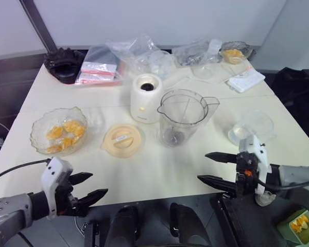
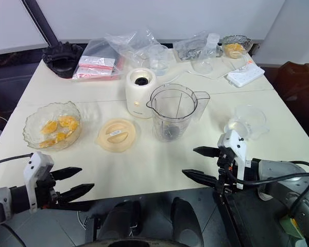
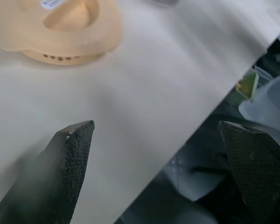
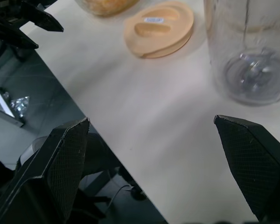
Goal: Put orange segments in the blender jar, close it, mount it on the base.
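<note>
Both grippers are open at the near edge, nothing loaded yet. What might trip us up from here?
The orange segments look glossy and sit in a scalloped glass bowl; the left gripper may lose them. The blender jar stands close beside the base, so a reach could knock either.

We find no text that can be read. A small white sticker (image 4: 153, 20) sits on the top of the peach-coloured lid (image 1: 123, 140), and it carries dark print, but the marks are too small for us to make out. The packets with red and white labels (image 1: 98, 72) at the far side of the worktop (image 1: 159, 170) show bands of colour only; we can read no words, brands or numbers on them.
</note>
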Robot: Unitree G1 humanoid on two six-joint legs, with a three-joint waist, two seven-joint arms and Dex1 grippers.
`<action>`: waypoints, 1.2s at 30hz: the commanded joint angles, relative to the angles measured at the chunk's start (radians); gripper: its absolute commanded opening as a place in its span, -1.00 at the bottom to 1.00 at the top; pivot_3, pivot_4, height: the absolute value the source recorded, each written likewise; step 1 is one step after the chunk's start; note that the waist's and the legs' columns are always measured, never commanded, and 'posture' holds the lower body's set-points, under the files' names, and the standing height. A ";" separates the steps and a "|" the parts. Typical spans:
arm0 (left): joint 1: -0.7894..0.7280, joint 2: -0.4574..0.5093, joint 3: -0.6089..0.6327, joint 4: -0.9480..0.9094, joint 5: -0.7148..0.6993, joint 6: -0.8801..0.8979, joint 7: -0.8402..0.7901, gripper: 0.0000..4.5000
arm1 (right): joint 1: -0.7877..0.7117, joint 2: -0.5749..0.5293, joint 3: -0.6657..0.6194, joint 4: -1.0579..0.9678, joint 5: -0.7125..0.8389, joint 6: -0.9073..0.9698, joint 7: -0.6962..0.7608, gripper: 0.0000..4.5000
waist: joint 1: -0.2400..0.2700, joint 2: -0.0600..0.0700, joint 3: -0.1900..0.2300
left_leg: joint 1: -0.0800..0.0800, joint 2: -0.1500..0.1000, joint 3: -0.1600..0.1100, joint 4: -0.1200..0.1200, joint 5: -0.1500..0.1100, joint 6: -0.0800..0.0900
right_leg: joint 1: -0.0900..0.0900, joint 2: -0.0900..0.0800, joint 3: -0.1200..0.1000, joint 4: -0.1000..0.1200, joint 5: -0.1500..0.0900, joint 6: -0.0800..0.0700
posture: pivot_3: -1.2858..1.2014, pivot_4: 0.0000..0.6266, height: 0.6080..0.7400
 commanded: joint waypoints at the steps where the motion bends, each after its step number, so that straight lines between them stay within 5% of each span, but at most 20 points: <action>1: -0.001 -0.004 0.016 -0.034 -0.009 -0.009 0.011 0.97 | -0.013 -0.003 -0.005 -0.031 0.027 0.003 -0.011 1.00 | 0.001 0.000 0.000 | 0.000 0.000 0.000 0.000 0.000 0.000 | 0.000 0.000 0.000 0.000 0.000 0.000 | 0.03 -0.52 1.00; 28: -0.050 0.022 0.034 0.018 0.078 -0.015 0.049 0.97 | -0.078 0.007 0.067 -0.024 0.028 -0.008 -0.039 1.00 | 0.002 0.000 0.000 | 0.000 -0.001 0.003 0.000 -0.001 -0.001 | 0.000 0.000 0.000 0.003 0.002 -0.003 | 0.03 -0.52 1.00; 31: -0.081 0.018 0.056 0.004 0.004 0.055 0.092 0.97 | -0.082 0.005 0.073 -0.021 0.030 -0.006 -0.034 1.00 | 0.003 0.000 0.000 | 0.000 -0.001 0.003 0.000 -0.001 -0.001 | 0.000 0.000 0.000 0.003 0.002 -0.003 | 0.03 -0.52 1.00; 33: -0.120 0.044 0.068 0.004 -0.013 0.088 0.109 0.97 | -0.093 0.002 0.078 -0.020 0.036 -0.001 -0.030 1.00 | 0.003 0.000 0.000 | 0.001 -0.001 0.002 0.000 -0.001 -0.001 | 0.000 0.000 0.000 0.003 0.002 -0.003 | 0.03 -0.52 1.00; 36: -0.288 0.211 0.083 0.107 0.052 0.140 0.130 0.97 | -0.149 -0.003 0.097 -0.052 0.092 0.024 -0.031 1.00 | 0.008 -0.004 0.002 | 0.002 -0.001 0.003 0.000 -0.001 -0.001 | -0.001 0.001 0.000 0.005 0.002 -0.003 | 0.03 -0.52 1.00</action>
